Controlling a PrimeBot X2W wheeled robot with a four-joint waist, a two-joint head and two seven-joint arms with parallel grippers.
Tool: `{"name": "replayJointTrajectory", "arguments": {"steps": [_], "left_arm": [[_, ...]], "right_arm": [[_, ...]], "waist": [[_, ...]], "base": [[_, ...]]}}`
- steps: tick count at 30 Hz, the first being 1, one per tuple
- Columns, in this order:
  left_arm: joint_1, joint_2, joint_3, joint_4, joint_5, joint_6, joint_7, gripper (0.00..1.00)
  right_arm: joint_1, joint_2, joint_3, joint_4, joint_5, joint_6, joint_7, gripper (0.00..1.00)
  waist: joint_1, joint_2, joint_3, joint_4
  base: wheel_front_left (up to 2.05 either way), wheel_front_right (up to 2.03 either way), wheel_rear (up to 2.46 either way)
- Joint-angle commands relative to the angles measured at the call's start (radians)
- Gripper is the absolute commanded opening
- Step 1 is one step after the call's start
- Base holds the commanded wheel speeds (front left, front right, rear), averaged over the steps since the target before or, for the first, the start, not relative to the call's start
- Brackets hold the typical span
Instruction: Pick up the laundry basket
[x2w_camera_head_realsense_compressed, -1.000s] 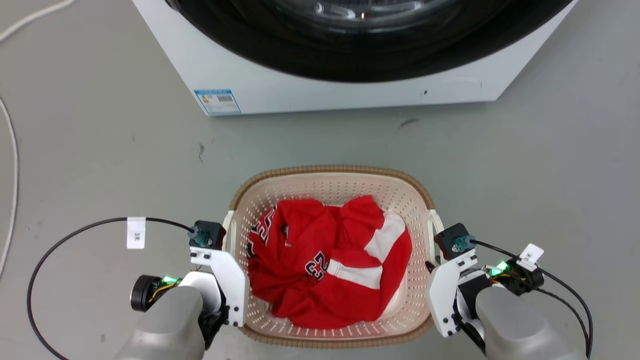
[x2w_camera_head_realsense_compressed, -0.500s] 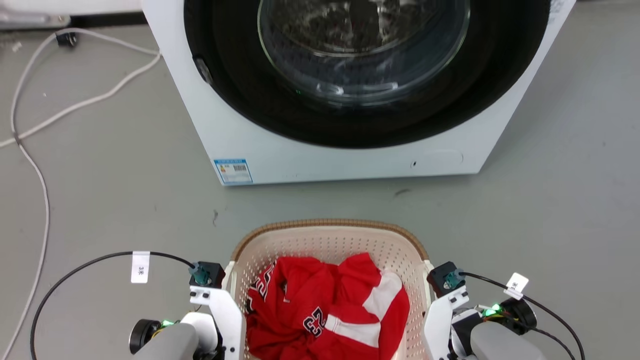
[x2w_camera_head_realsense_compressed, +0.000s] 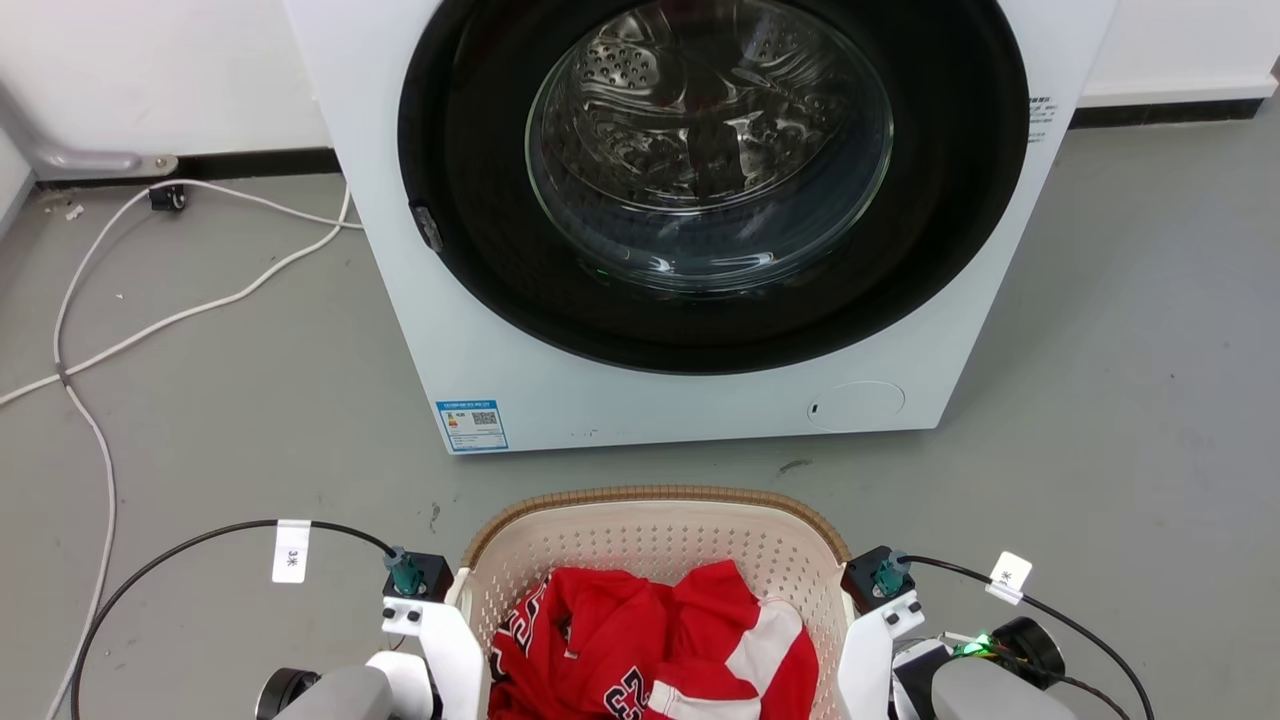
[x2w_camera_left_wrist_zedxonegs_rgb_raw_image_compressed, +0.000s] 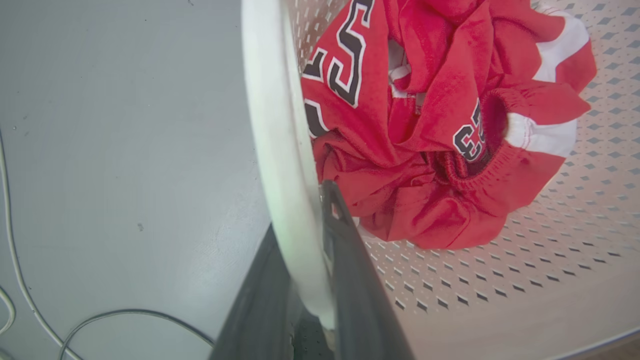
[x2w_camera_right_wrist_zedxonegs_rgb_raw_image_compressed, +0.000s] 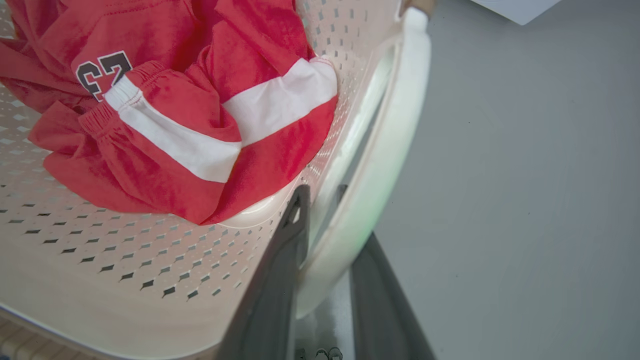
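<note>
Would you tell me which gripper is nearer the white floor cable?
Left. The left gripper grips the laundry basket handle facing the white cable; the right gripper grips the opposite handle.

Colours I see
Cream perforated laundry basket (x2w_camera_head_realsense_compressed: 650, 535) with brown woven-look rim; red jersey (x2w_camera_head_realsense_compressed: 620, 640), white stripes, black numbers; white washing machine (x2w_camera_head_realsense_compressed: 620, 400).

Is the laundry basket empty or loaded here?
Loaded: a crumpled red jersey with white stripes lies inside the laundry basket, covering part of its floor.

Even, bright light is cast; glare is caught on the door glass (x2w_camera_head_realsense_compressed: 710, 200); wrist-view edges are bowed
</note>
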Motion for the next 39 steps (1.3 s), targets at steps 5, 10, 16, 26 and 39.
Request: {"name": "replayJointTrajectory", "arguments": {"steps": [5,10,16,26,39], "left_arm": [[0.014,-0.007,-0.029,-0.019,-0.028,-0.012,0.008,0.0],[0.015,-0.002,-0.052,-0.012,-0.049,-0.012,0.0,0.0],[0.015,-0.003,-0.073,0.0,-0.07,-0.011,-0.02,0.0],[0.004,-0.005,-0.104,0.01,-0.106,-0.011,-0.035,0.0],[-0.001,-0.004,-0.14,0.015,-0.145,-0.011,-0.051,0.0]], "right_arm": [[0.009,0.01,0.035,-0.009,0.035,0.013,0.009,0.0],[0.011,0.002,0.064,-0.006,0.065,0.013,0.014,0.0],[0.004,-0.003,0.096,-0.002,0.092,0.013,0.007,0.0],[-0.008,-0.005,0.139,0.006,0.136,0.013,0.004,0.0],[-0.016,-0.006,0.185,0.014,0.184,0.013,-0.005,0.0]], "waist": [[0.0002,-0.0001,-0.02,0.002],[0.0002,-0.0001,-0.031,0.005],[0.0002,-0.0001,-0.035,0.006],[0.0002,-0.0001,-0.035,0.004],[0.0002,-0.0001,-0.032,0.003]], "base": [[0.0,0.0,0.0],[0.0,0.0,0.0],[0.0,0.0,0.0],[0.0,0.0,0.0],[0.0,0.0,0.0]]}}
